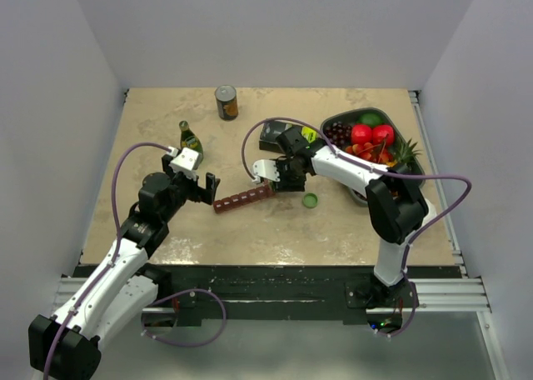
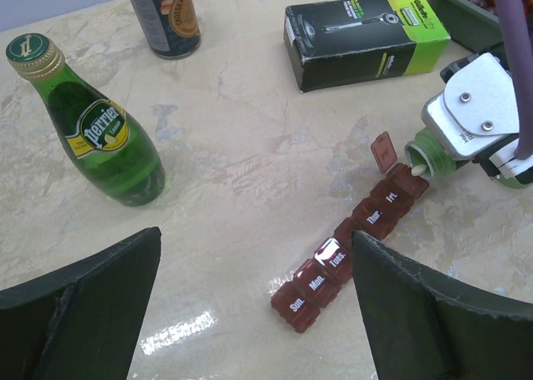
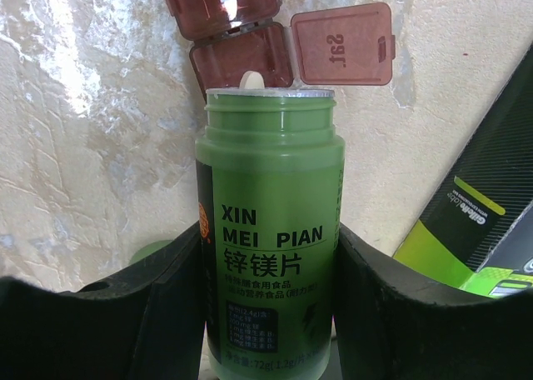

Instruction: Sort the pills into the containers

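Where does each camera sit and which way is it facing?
Top external: above and behind the robot, looking down at the table; both arms show.
Left wrist: faces across toward the pill organizer; open left end effector shows.
Right wrist: looks along the gripped pill bottle; right end effector flanks it.
Shared: both wrist views show the open Sat lid.

Bare desk [image 1: 275,230] lies open across the lower centre; the Perrier bottle [image 1: 190,142], pill organizer [image 1: 243,199] and Gillette box [image 1: 270,134] obstruct mid-frame.
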